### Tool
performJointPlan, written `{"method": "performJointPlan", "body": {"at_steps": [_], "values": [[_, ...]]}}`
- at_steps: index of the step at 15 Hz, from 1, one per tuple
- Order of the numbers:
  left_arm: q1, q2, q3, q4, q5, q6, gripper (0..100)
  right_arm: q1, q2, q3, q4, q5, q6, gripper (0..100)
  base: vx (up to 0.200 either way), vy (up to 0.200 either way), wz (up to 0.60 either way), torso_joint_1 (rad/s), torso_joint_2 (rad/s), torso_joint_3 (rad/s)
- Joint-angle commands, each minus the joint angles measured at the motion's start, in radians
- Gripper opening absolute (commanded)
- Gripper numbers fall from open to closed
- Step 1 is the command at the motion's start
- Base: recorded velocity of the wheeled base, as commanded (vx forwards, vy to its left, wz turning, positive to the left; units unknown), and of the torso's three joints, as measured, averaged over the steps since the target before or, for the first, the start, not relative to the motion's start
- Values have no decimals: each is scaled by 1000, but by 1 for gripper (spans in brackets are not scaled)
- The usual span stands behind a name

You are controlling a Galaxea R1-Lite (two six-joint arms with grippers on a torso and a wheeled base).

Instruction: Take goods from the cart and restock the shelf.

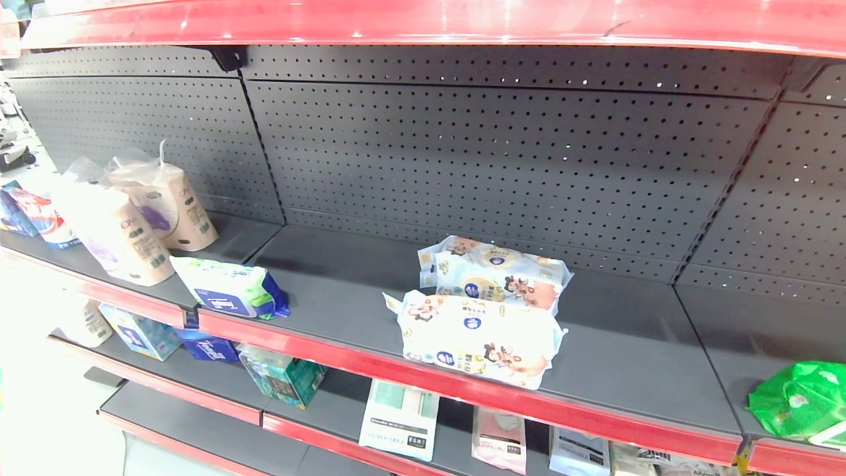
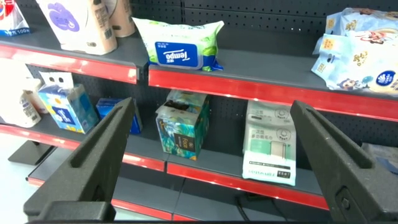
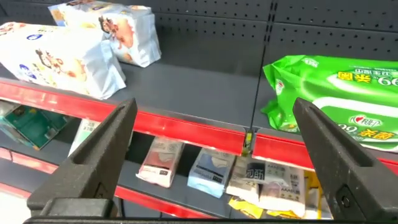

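Currently, left tool (image 2: 211, 104) and right tool (image 3: 214, 102) released, empty.
Red-edged grey metal shelf (image 1: 634, 344): bare stretch, centre-right, nearer right tool.

A: What lies off to the side?
B: A bright white floor (image 1: 39, 423), lower left of the frame.
A: And higher up?
B: Some dark clutter (image 1: 14, 157) at the far left edge, too blurred to name.

Left gripper (image 2: 212, 104) fingers (image 2: 102, 146) apart, green wipes pack (image 2: 180, 45) on shelf (image 2: 261, 68)
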Motion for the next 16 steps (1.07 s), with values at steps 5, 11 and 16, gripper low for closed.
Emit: {"method": "performJointPlan", "body": {"at_steps": [5, 11, 16], "values": [[0, 0, 0, 0, -1, 0, 100, -1, 0, 0, 0, -1, 7, 100, 0, 0, -240, 1, 0, 1], [0, 0, 0, 0, -1, 0, 100, -1, 0, 0, -3, -1, 36, 100, 0, 0, -600, 6, 1, 2], [0, 0, 0, 0, -3, 1, 100, -1, 0, 0, -1, 1, 28, 100, 0, 0, -120, 0, 2, 1]]}}
